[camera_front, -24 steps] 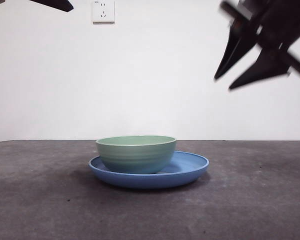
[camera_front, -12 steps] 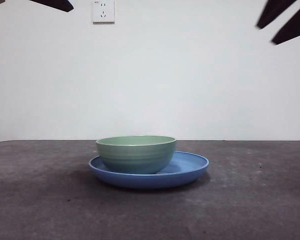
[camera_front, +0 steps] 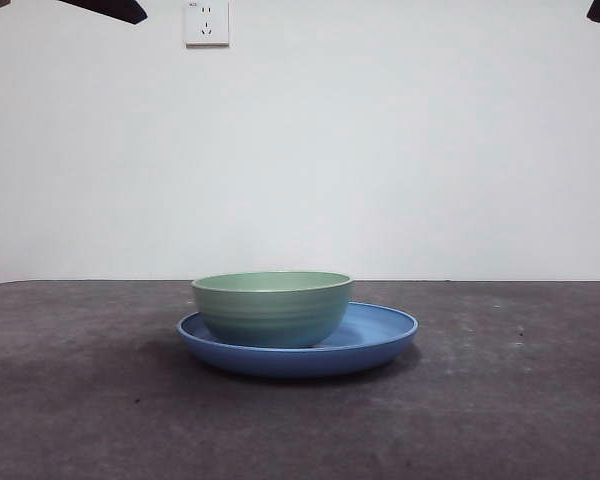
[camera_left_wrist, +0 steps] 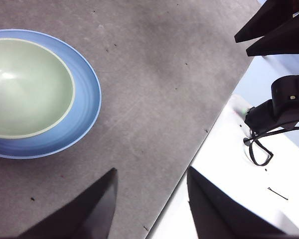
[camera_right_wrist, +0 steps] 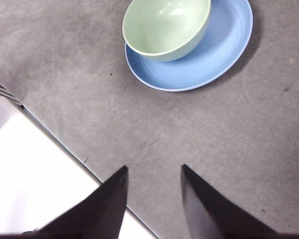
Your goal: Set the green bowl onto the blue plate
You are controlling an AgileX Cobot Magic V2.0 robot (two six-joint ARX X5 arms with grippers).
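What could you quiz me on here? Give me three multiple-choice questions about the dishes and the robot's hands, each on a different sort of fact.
1. Where does the green bowl sit?
A. on the blue plate, off-centre
B. on the bare table
C. beside the plate, apart

2. How many dishes are on the table?
A. one
B. two
C. four

3. What are the two hands doing?
A. both grip the bowl
B. one lifts the plate
C. both are open, holding nothing

Answers: 1 A, the bowl rests inside the plate's rim, toward one side. 2 B, only bowl and plate show. 3 C, the left hand and right hand have spread jaws, well away from the dishes.
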